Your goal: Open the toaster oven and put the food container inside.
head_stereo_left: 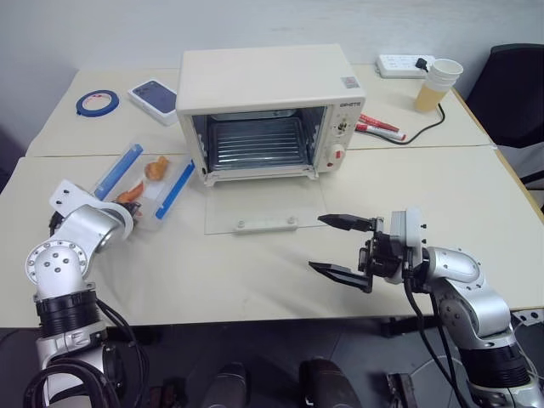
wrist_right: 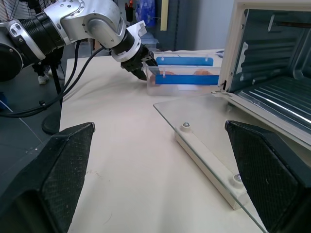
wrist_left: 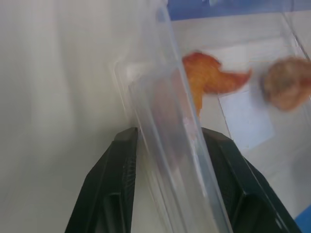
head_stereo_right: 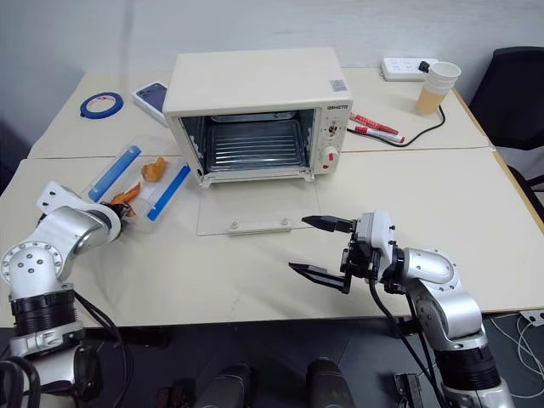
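Note:
The cream-white toaster oven [head_stereo_left: 263, 85] stands at the middle back of the table. Its glass door [head_stereo_left: 263, 208] lies folded down flat, showing the wire rack [head_stereo_left: 255, 140]. Left of the oven sits the food container [head_stereo_left: 157, 183], a clear box with blue side clips and orange pieces inside. My left gripper [wrist_left: 170, 133] is at the container's near end, a black finger [wrist_left: 121, 170] closing in on each side of its clear wall. My right gripper [head_stereo_left: 340, 246] hovers open over the table in front of the door, holding nothing.
A blue tape roll [head_stereo_left: 97, 103] and a small white box with a dark blue top [head_stereo_left: 155, 95] lie at the back left. Red markers [head_stereo_left: 378, 126], a power strip [head_stereo_left: 404, 65] and stacked paper cups [head_stereo_left: 438, 83] are at the back right. A black chair [head_stereo_left: 514, 93] stands beyond the right edge.

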{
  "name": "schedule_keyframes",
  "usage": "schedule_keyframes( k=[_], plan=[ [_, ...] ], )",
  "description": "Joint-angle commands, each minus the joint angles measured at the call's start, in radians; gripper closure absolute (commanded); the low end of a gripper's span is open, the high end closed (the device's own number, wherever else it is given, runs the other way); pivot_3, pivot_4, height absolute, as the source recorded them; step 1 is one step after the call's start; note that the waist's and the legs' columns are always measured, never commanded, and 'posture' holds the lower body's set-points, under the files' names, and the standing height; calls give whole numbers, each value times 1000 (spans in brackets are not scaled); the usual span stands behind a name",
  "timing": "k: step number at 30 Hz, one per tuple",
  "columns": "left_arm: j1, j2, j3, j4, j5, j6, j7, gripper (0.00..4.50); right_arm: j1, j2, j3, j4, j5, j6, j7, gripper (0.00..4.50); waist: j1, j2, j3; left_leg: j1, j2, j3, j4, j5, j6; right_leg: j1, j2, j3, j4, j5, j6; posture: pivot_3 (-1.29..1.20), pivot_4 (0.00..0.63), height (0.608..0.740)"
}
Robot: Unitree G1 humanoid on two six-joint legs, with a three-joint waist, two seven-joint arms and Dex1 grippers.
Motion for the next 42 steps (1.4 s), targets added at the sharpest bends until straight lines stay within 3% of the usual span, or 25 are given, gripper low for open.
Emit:
schedule_keyframes(
  k=[1, 6, 15, 25, 31, 34, 38, 42],
  plan=[
    [-20, 45, 36, 16, 36, 39, -30, 2495, 2, -8, -23, -25, 20, 1, -2, 0, -1, 0, 0, 0, 0, 0, 0, 0, 0, 0, 0, 0, 0, 0, 0, 0, 150, 740],
    [-29, 106, 57, 62, 69, 111, -86, 2495, 11, -3, -18, -31, 18, 3, -4, 0, -2, 0, 0, 0, 0, 0, 0, 0, 0, 0, 0, 0, 0, 0, 0, 0, 150, 740],
    [-35, 129, 104, 106, 82, 209, -117, 4277, 28, 0, -8, -34, 15, 2, 0, 0, -2, 0, 0, 0, 0, 0, -1, 0, 0, -1, -1, 0, 0, 0, 0, 0, 150, 740],
    [-14, 215, 168, 106, 123, 311, -169, 4277, 27, -4, -2, -23, 14, 2, 10, 0, -5, 0, 0, 0, 0, 0, -1, 0, 0, -2, -1, 1, 0, 0, 0, 0, 150, 740],
    [-16, 423, 141, 117, 182, 463, -412, 4386, 30, -12, -10, -15, 18, 6, 19, 0, -17, 0, 0, -1, 1, 0, -2, 0, 0, -3, 0, 1, 1, 0, 0, 0, 150, 740],
    [-78, 517, 87, 120, 87, 661, -597, 4387, 34, -25, -30, -3, 22, 14, 22, 0, -9, -2, 1, -3, 0, -1, -1, 0, 0, -3, -1, 1, 1, 0, 0, 0, 150, 740],
    [-134, 569, 43, 118, 111, 763, -743, 4387, 52, -41, -45, 4, 24, 13, 24, 0, -3, -2, 1, -3, -3, -3, -1, 0, 0, -2, -4, 2, 1, 0, 0, 0, 150, 740],
    [-215, 531, -10, 92, 143, 824, -793, 4387, 71, -49, -59, -3, 23, 13, 14, 0, -4, -2, 1, -2, -2, -3, -2, 0, 0, -2, -3, 2, 1, 0, 0, 0, 150, 740]
  ],
)
